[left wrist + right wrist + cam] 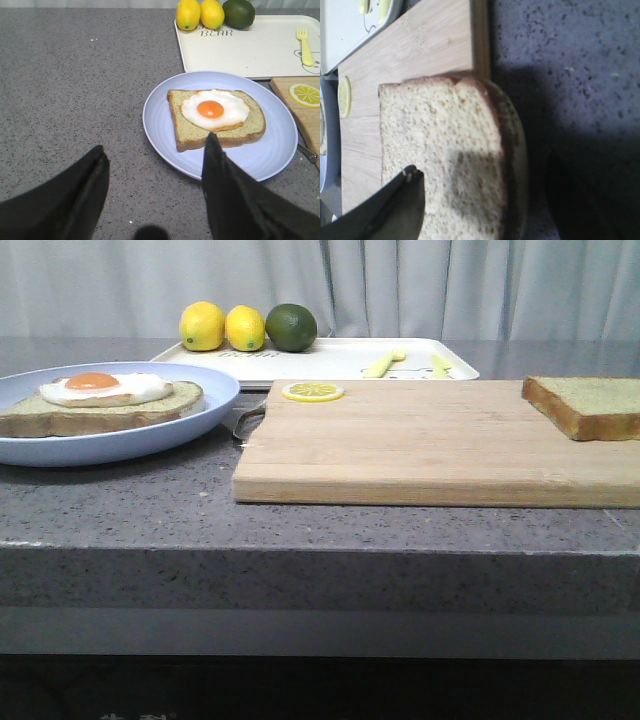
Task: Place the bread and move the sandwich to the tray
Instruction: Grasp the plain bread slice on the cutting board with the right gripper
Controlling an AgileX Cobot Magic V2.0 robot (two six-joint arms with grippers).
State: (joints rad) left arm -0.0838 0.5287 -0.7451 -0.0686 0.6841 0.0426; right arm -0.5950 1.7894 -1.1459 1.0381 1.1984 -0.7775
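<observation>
Bread (590,403): thick plain slice, greenish-tan porous crumb, brown crust, lay flat at the right end of the wooden cutting board (430,445), one crust edge overhanging the board's edge toward the table (130,502). Judged light, soft and compressible, crumb likely to dent; best taken across the firmer crust edges, where the overhang gives a finger room underneath.

Right gripper (485,200) hovered close over the slice, jaws spread: one dark finger above the crumb, the other in shadow beyond the crust. Nothing gripped.

Sandwich (216,118): matching slice topped with a glossy white fried egg and orange yolk, centred on the round light-blue plate (165,135), left of the board. Egg looked smooth, possibly slippery; moving it by the plate's rim seemed safer.

Left gripper (155,180) hung near the plate, jaws released, empty.

Tray (330,358): shallow white rectangle with rounded corners, behind board and plate; two lemons (224,326) and a lime (291,327) at its far-left corner, a lemon slice (312,391) on the board.
</observation>
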